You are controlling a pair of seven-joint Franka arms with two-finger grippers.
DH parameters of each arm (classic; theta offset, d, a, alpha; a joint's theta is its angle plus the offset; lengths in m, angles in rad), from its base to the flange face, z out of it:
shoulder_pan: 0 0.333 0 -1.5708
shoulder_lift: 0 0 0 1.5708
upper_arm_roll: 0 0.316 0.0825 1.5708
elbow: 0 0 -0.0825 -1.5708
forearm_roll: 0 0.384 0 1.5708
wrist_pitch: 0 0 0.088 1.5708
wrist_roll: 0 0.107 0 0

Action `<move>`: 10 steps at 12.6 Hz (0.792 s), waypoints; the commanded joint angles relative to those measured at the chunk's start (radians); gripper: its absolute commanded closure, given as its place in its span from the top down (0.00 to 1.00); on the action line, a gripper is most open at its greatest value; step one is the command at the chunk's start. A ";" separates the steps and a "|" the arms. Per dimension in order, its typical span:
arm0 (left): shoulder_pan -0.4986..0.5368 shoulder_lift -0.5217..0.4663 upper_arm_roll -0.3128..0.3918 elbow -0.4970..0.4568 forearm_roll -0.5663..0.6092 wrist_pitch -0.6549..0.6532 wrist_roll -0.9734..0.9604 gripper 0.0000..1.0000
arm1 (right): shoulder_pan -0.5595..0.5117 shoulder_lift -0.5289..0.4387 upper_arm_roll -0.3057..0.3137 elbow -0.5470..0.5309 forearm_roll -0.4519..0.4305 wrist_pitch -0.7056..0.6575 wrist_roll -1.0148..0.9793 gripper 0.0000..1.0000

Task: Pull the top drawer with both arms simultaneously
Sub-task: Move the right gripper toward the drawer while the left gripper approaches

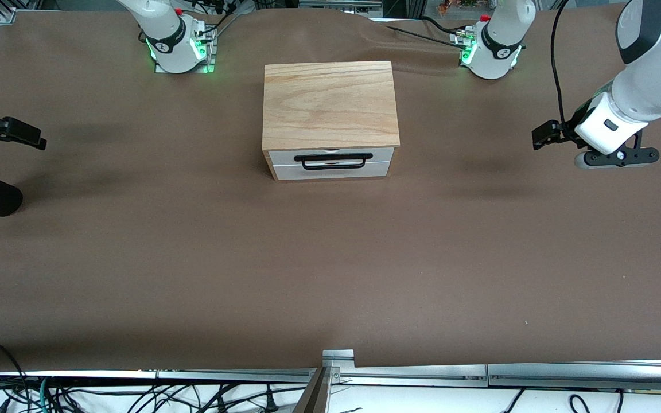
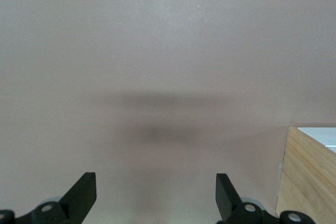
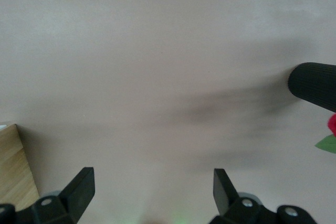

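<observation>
- This is a robotics lab, not a home or shop.
- Two white robot arms stand bolted to the counter (image 1: 135, 258), their bases (image 1: 178, 49) glowing with green status lights.
- The counter is covered by one plain brown cloth and edged with aluminium rails (image 1: 537, 376).
- Loose black cables (image 1: 152, 396) lie tangled below the rail nearest the front camera, and more cables run to the arm bases.
- Besides a black vase with a red flower, the only furnishing is a light-wood drawer box (image 1: 329, 106), set mid-counter like a test piece.

Top drawer (image 1: 330, 156) closed; left gripper (image 1: 544, 135), right gripper (image 1: 26, 136) over table ends.
</observation>
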 commanded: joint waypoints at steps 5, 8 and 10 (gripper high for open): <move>0.019 0.027 -0.020 -0.235 -0.033 0.325 0.013 1.00 | 0.025 0.118 0.010 0.017 0.282 -0.067 -0.003 1.00; 0.019 0.084 -0.042 -0.338 -0.146 0.495 0.065 1.00 | 0.020 0.214 0.010 0.016 0.507 -0.072 -0.044 1.00; 0.021 0.137 -0.042 -0.343 -0.310 0.522 0.190 1.00 | 0.020 0.260 0.010 0.014 0.633 -0.061 -0.122 1.00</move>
